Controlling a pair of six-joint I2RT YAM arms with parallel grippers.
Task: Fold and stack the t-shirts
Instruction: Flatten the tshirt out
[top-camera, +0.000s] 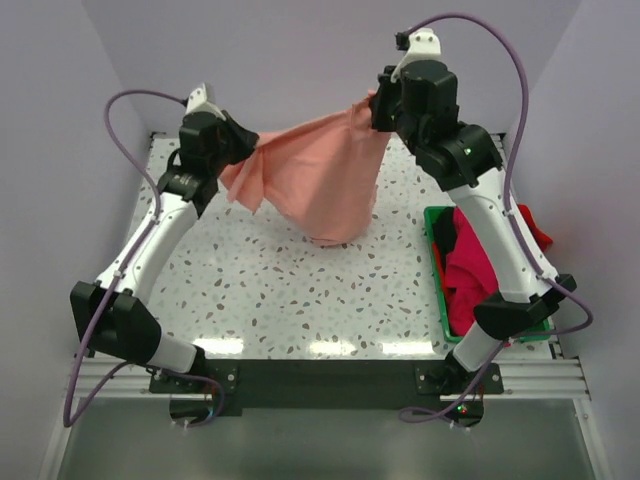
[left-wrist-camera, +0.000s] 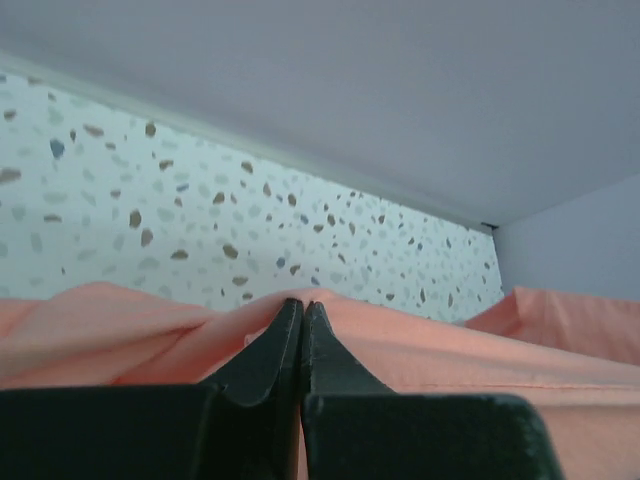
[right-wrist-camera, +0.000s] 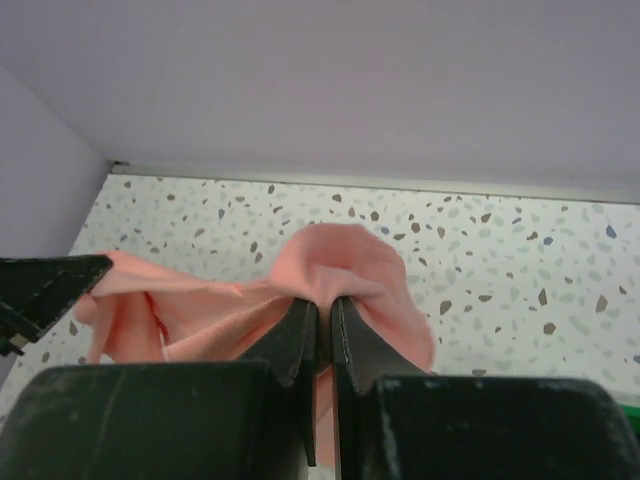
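Left claw (top-camera: 247, 150) is clenched on one edge of the pink shirt (top-camera: 325, 185), fingertips pressed together with cloth bunched around them (left wrist view shows it clearly). Right claw (top-camera: 377, 105) is clenched on the opposite edge, and a fold of cloth puffs up over its tips. The shirt hangs stretched between the two claws above the far middle of the tabletop (top-camera: 280, 290). Its top edge is roughly taut and higher on the right side. The body sags into a pouch, with a loose flap dangling just below the left claw. The lowest fold reaches down near the tabletop, but I can't tell whether it touches. The green tray (top-camera: 437, 265) sits at the right edge, partly under the right arm. Red and magenta shirts (top-camera: 468, 275) are piled in it, and some red cloth spills over its far right side.
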